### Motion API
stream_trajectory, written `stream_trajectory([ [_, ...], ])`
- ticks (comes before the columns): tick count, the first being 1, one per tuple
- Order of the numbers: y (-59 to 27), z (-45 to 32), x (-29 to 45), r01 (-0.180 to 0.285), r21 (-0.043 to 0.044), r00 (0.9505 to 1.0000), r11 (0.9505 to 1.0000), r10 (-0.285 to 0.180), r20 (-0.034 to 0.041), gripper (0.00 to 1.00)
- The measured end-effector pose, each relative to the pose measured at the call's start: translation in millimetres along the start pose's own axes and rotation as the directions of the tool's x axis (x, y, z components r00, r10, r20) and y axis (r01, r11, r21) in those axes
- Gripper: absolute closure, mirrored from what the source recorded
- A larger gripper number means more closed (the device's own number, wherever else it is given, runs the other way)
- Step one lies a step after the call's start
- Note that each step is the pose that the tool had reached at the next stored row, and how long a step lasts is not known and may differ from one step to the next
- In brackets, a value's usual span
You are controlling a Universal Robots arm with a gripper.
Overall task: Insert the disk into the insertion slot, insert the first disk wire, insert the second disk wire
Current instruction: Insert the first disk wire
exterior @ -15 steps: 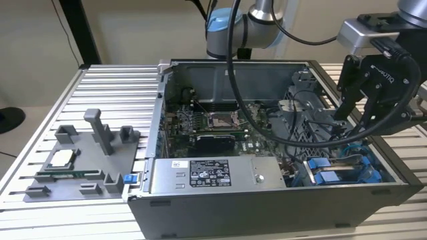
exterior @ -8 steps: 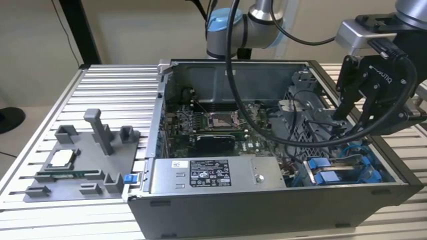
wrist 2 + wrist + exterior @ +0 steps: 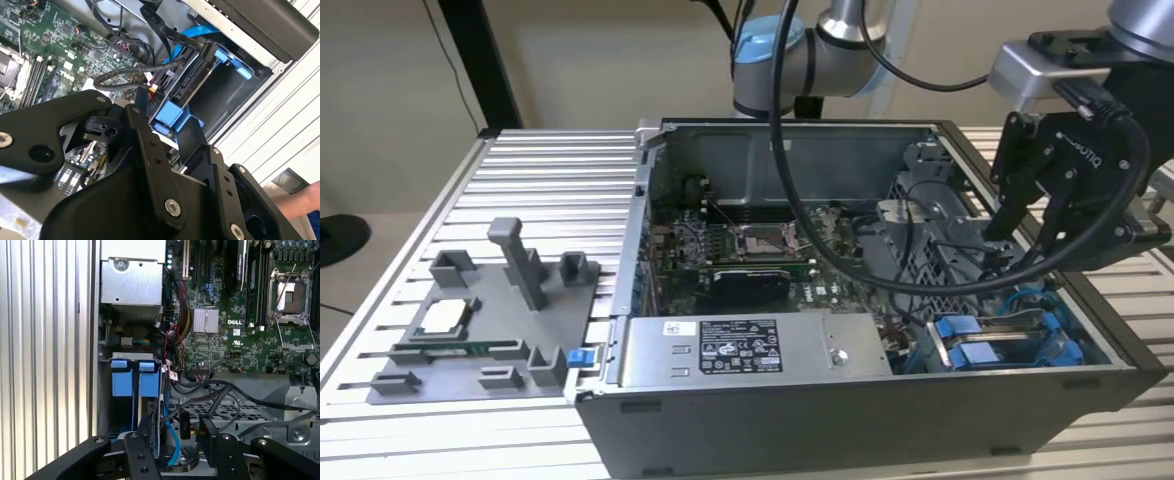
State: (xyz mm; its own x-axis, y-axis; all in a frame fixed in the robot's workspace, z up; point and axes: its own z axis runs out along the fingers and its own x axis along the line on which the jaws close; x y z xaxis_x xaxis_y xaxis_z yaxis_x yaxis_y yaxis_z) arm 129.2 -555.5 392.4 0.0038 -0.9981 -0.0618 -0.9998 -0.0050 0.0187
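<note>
Two fingers [image 3: 139, 455] of your pincer [image 3: 177, 435] stood apart, clamping nothing, above the one open computer case [image 3: 854, 420] on the ribbed surface [image 3: 547, 180]. You had the disk [image 3: 172, 119] standing on edge in the insertion slot [image 3: 225, 97] at the case's corner, just beside one finger. Two blue tabs [image 3: 125, 382] sat side by side near the disk's edge, and one blue cable [image 3: 200, 31] curved past the slot. One labelled power supply box [image 3: 740, 350] lay near; one grey fixture tray [image 3: 480, 300] sat well apart.
</note>
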Motion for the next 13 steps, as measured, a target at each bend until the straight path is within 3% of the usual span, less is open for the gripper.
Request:
stream_trajectory([
  [5, 0.3, 1.7, 0.1, 0.000, 0.0006, 1.0000, 1.0000, 0.000, 0.0023, 0.00],
  [10, 0.7, 4.5, -0.2, 0.000, 0.0029, 0.9999, 1.0000, 0.000, 0.0111, 0.00],
  [13, 1.0, 6.0, -0.5, 0.000, 0.0033, 0.9999, 1.0000, 0.000, 0.0127, 0.00],
])
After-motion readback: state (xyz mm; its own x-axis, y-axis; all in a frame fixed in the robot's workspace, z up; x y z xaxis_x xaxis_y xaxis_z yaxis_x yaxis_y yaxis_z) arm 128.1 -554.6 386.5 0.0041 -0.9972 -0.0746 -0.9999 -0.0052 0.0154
